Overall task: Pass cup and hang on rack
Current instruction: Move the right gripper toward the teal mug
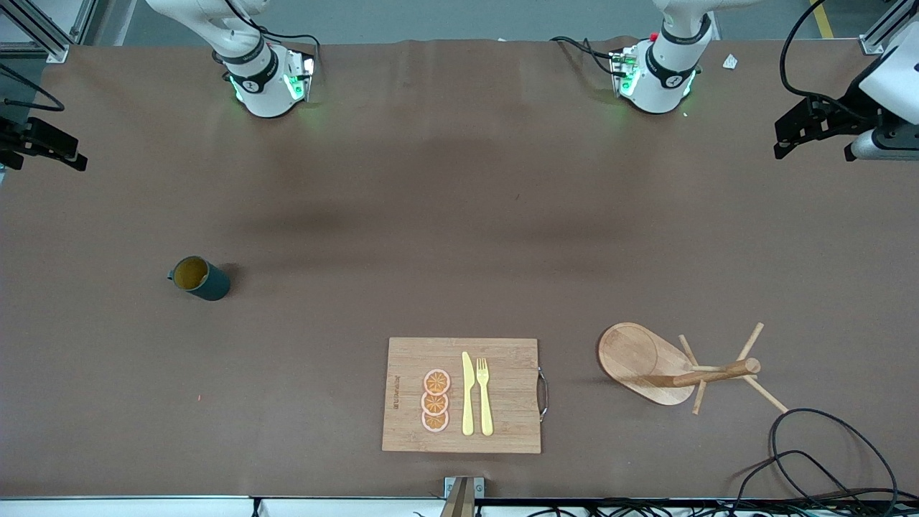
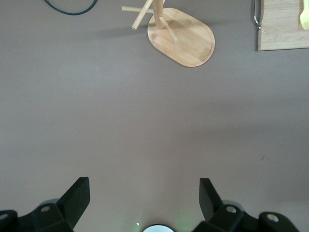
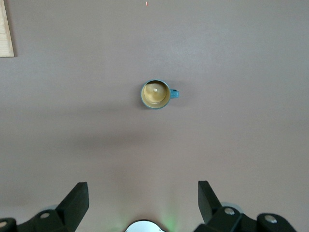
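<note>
The cup (image 1: 199, 278) stands upright on the brown table toward the right arm's end, dark teal outside and mustard inside, with its small handle pointing to that end. From above it shows as the cup (image 3: 156, 94). The rack (image 1: 635, 355), a light wooden mug tree with an oval base, stands toward the left arm's end, close to the front camera; it appears as the rack (image 2: 186, 41) in the left wrist view. My right gripper (image 3: 143, 189) hangs high above bare table, open and empty. My left gripper (image 2: 145, 186) is likewise high, open and empty. Neither is close to the cup or the rack.
A bamboo cutting board (image 1: 502, 431) with a metal handle lies near the table's front edge, carrying orange slices (image 1: 436, 401), a yellow knife (image 1: 467, 393) and a fork (image 1: 485, 395). Black cables (image 1: 826, 459) loop by the rack at the near corner.
</note>
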`<state>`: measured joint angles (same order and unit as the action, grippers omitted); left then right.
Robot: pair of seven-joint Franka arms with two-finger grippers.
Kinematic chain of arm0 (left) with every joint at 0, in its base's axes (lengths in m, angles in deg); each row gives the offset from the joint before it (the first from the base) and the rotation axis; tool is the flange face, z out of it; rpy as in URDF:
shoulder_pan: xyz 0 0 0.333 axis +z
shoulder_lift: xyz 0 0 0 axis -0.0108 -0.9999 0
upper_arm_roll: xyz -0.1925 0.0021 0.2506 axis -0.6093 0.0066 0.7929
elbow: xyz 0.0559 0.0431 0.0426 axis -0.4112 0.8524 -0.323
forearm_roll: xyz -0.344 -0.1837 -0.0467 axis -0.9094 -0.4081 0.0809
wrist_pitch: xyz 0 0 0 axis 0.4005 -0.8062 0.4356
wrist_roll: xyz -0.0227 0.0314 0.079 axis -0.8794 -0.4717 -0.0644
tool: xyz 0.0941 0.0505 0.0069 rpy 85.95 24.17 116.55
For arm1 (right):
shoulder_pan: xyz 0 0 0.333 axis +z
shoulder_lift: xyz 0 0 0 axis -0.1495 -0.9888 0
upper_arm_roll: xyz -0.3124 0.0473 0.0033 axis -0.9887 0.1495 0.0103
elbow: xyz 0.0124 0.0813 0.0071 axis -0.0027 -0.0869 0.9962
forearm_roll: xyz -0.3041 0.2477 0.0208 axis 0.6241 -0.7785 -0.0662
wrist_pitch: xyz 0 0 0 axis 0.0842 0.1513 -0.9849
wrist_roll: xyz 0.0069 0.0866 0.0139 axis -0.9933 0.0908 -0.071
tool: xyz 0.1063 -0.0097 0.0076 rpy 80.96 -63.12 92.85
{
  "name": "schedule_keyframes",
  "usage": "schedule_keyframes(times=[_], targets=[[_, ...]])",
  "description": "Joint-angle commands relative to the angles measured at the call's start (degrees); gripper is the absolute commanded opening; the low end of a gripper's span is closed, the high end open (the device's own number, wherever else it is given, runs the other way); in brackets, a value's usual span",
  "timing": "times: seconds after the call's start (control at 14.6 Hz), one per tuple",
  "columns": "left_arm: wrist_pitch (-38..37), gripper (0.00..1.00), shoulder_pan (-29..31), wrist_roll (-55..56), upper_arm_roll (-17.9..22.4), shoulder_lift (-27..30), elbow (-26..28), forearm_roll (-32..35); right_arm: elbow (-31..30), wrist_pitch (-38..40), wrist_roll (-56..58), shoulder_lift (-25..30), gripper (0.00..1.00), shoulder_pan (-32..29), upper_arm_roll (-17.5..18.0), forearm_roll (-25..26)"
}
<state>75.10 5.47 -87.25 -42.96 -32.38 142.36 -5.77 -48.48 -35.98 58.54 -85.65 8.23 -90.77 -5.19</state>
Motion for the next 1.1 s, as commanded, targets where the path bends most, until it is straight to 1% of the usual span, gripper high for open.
schedule_keyframes(times=[0.0, 0.41, 0.62, 0.75, 0.89, 1.03], targets=[[-1.8, 1.0, 0.2, -0.5, -0.5, 0.5, -0.5, 1.3, -0.4, 0.1, -0.5, 0.8, 1.0, -0.7, 0.5, -0.7], [-2.4, 1.0, 0.4, -0.5, 0.1, -0.2, -3.2, 1.2, -0.1, 0.0, -0.5, 0.8, 1.0, -0.7, 0.5, -0.6], [-2.4, 1.0, 0.3, -0.6, 0.2, -0.9, -3.3, 0.9, 0.4, -1.3, -0.6, -0.5, 1.0, -0.9, 0.5, -0.2], [-2.4, 1.0, -0.1, -0.1, 0.1, -1.0, -3.3, 0.5, 0.4, -2.7, -0.7, -3.8, 1.0, -1.3, 0.4, -1.0], [-2.4, 1.0, -0.3, 1.3, 0.0, -1.3, -3.4, 0.3, 0.5, -5.7, -0.4, -9.3, 1.0, -2.9, 0.4, -1.9], [-2.4, 1.0, -0.1, 1.6, -0.3, -1.3, -3.4, 0.3, 0.7, -6.2, 3.3, -13.1, 1.0, -3.0, 0.4, -2.5]])
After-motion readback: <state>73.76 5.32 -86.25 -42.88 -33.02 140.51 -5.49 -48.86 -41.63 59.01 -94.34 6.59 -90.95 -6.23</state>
